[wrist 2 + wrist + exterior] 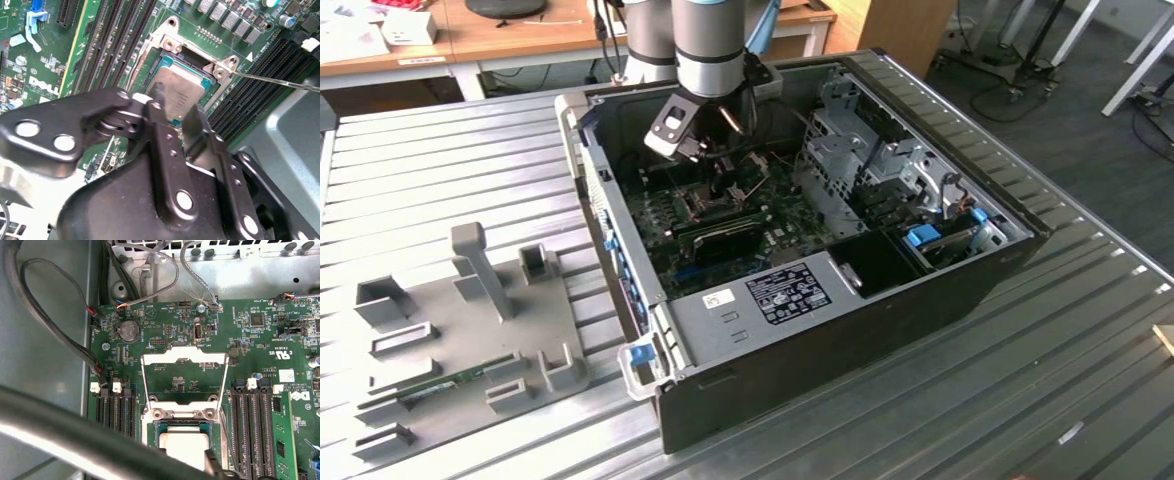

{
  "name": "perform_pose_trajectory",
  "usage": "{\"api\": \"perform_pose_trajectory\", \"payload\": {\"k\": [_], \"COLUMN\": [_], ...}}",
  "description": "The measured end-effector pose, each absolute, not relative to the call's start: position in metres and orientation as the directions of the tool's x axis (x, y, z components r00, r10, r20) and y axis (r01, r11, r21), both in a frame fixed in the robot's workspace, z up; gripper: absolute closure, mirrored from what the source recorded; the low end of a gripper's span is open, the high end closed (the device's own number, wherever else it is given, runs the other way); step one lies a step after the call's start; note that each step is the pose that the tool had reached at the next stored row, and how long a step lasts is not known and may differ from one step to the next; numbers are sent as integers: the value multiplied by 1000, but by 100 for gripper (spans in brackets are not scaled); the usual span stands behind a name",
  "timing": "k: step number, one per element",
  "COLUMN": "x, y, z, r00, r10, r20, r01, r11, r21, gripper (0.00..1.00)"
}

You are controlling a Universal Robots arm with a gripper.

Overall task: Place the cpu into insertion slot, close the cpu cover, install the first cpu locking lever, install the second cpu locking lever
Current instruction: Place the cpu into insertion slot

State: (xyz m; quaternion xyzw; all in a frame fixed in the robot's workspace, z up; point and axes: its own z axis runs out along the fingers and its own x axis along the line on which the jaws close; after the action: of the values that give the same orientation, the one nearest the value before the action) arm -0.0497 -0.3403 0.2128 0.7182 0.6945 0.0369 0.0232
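While the arm reaches down into the open black computer case (961, 290), which lies on a ribbed metal table (427, 170), the gripper (711, 180) hangs just above the green circuit board (165, 325). In the second wrist view the gripper (175, 105) shows two black, flat-sided fingers (157, 107) that taper to blunt tips. They stand a narrow gap apart and grasp nothing. Directly beneath them lies the cpu (182, 90), a thin square chip with a matt, pale silvery top. It rests flat inside the insertion slot (166, 59), a dark square socket edged in teal and ringed by bright stamped metal with screw heads at its corners. The cpu cover (185, 357), a thin silvery frame with a square window, is swung open on its hinge, and the board is visible through the window. A slender wire lever (280, 81) runs away from one corner of the socket. Long, narrow black memory slots (115, 40) flank the socket on both sides. A round, shiny coin battery (128, 330) and grey looped cables (50, 325) lie beyond the cover.
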Motion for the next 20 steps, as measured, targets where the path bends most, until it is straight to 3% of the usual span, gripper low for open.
{"api": "perform_pose_trajectory", "payload": {"k": [3, 6, 8, 20], "x": [-50, -50, -50, -49], "y": [-340, -340, -340, -340], "z": [213, 213, 213, 213], "r00": [33, 33, 33, 33], "r10": [999, 999, 999, 999], "r20": [21, 21, 21, 21], "r01": [996, 996, 996, 997], "r11": [-34, -34, -34, -34], "r21": [85, 85, 85, 70], "gripper": [70, 76, 88, 90]}}
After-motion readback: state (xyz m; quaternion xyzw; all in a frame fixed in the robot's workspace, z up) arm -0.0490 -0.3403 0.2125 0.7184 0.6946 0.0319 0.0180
